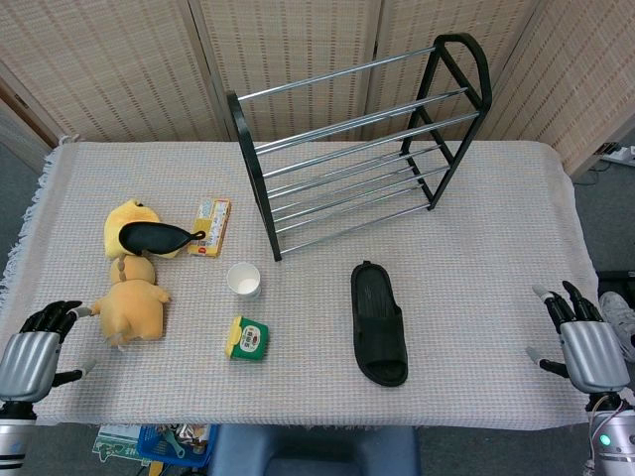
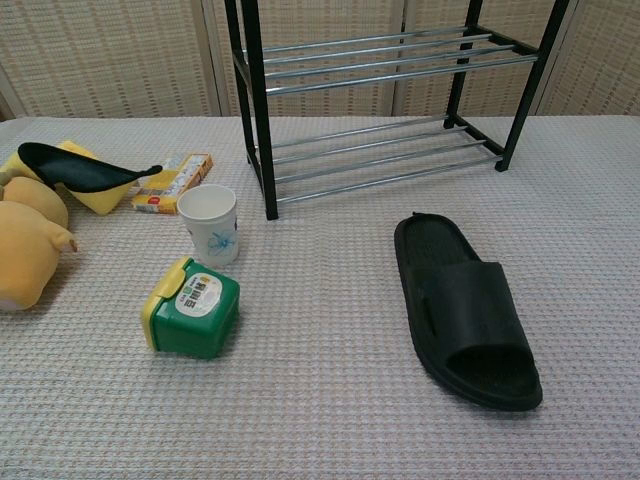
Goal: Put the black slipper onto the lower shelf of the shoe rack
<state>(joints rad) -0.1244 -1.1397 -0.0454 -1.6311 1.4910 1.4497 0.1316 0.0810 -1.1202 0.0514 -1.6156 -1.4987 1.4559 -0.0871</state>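
The black slipper [image 1: 378,322] [image 2: 463,311] lies flat on the table in front of the shoe rack, toe end towards me. The black-framed shoe rack [image 1: 357,139] [image 2: 380,90] stands at the back with metal rod shelves; its lower shelf [image 1: 349,203] [image 2: 380,165] holds nothing. My left hand [image 1: 35,352] hovers over the table's near left edge, fingers apart, holding nothing. My right hand [image 1: 585,347] hovers over the near right edge, fingers spread, far right of the slipper. Neither hand shows in the chest view.
Left of the slipper stand a paper cup [image 1: 244,280] [image 2: 210,223] and a green box with a yellow lid [image 1: 247,338] [image 2: 193,307]. Further left lie yellow plush toys [image 1: 131,297], a black shoe-like object [image 1: 157,236] [image 2: 80,168] and a small orange carton [image 1: 210,226].
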